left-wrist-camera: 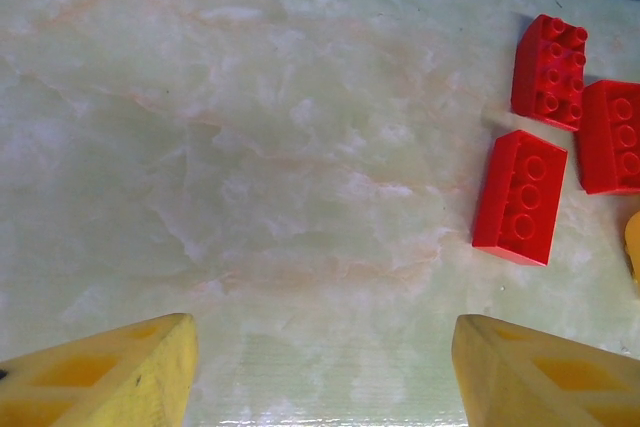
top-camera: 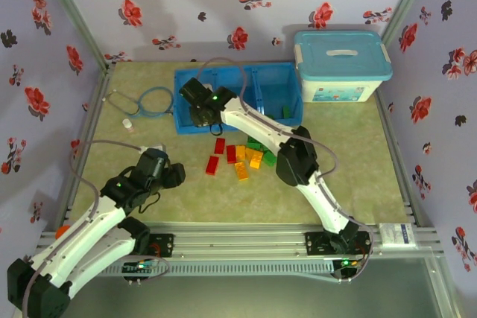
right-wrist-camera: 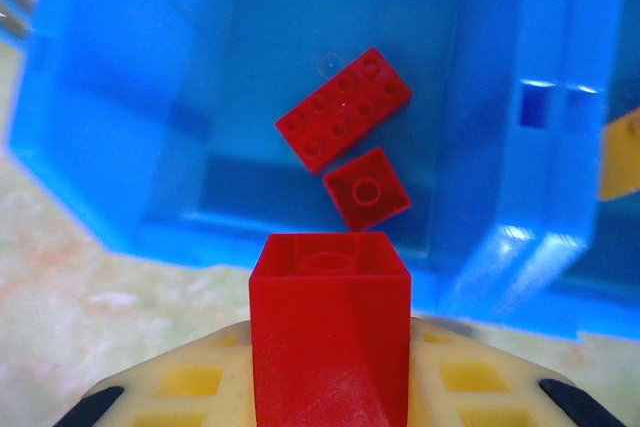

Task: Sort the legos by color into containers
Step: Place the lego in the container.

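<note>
left claw (top-camera: 160, 171) low over the table (top-camera: 358, 184) at the near left; its yellow fingers (left-wrist-camera: 100, 379) stand apart, nothing between them, bare marbled surface below; just beyond it and to the right, three red bricks (left-wrist-camera: 520, 197) lie flat, the farthest studs up, the other two upside down, close together; the edge of an orange brick (left-wrist-camera: 633, 247) shows at the frame's right side

mid-table, from above: loose pile of bricks (top-camera: 242, 158); red ones on the left, orange in the middle, green on the right, the green partly under the right arm

right arm reaches over the pile to the far left; right claw (top-camera: 200, 107) sits at the left compartment of the blue tray (top-camera: 223, 72); its pads (right-wrist-camera: 190, 382) are clamped on a tall red brick (right-wrist-camera: 330, 327), held upright, one round stud on top; the brick is at the near wall of that compartment, cannot tell whether it is over the wall or just short of it

inside that compartment, on the floor: a long red brick (right-wrist-camera: 343, 107) and a small square red brick (right-wrist-camera: 367, 190), almost touching; in the next compartment to the right, past the divider, a bit of an orange piece (right-wrist-camera: 622, 152); the right-hand compartment holds a green brick (top-camera: 285, 112)

far right, just beside the tray: white bin (top-camera: 341, 65), light-blue lid on; left of the tray, a looped blue tube (top-camera: 145, 100) on the table
</note>
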Controlling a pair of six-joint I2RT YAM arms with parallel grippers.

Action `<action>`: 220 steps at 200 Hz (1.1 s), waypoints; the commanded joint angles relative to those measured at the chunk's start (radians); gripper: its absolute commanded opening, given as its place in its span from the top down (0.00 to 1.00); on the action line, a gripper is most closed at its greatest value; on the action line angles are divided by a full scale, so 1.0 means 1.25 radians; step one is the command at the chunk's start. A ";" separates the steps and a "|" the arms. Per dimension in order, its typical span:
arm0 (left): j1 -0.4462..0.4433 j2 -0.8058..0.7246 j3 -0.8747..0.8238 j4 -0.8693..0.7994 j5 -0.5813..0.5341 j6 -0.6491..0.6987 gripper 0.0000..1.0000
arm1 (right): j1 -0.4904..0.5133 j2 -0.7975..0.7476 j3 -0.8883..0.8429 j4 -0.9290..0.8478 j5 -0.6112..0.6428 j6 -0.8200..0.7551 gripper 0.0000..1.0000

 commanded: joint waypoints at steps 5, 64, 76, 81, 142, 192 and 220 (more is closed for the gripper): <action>-0.006 -0.013 -0.001 -0.030 -0.016 -0.012 0.32 | -0.025 0.059 0.097 -0.039 -0.029 -0.041 0.71; -0.006 0.004 0.001 -0.015 -0.012 -0.007 0.32 | -0.044 0.079 0.140 0.020 -0.033 -0.054 0.49; -0.006 0.019 0.005 -0.005 0.000 0.002 0.31 | -0.044 0.079 0.158 0.020 -0.029 -0.055 0.28; -0.006 0.025 0.008 -0.001 0.005 0.005 0.31 | -0.044 0.077 0.166 0.015 -0.030 -0.055 0.22; -0.039 0.121 0.034 0.094 0.060 0.025 0.27 | -0.018 -0.133 -0.058 0.078 -0.018 -0.049 0.16; -0.122 0.322 0.102 0.186 0.071 0.049 0.24 | -0.022 -0.446 -0.478 0.258 0.032 0.007 0.16; -0.139 0.434 0.145 0.222 0.076 0.063 0.24 | -0.037 -0.583 -0.670 0.310 0.051 0.047 0.16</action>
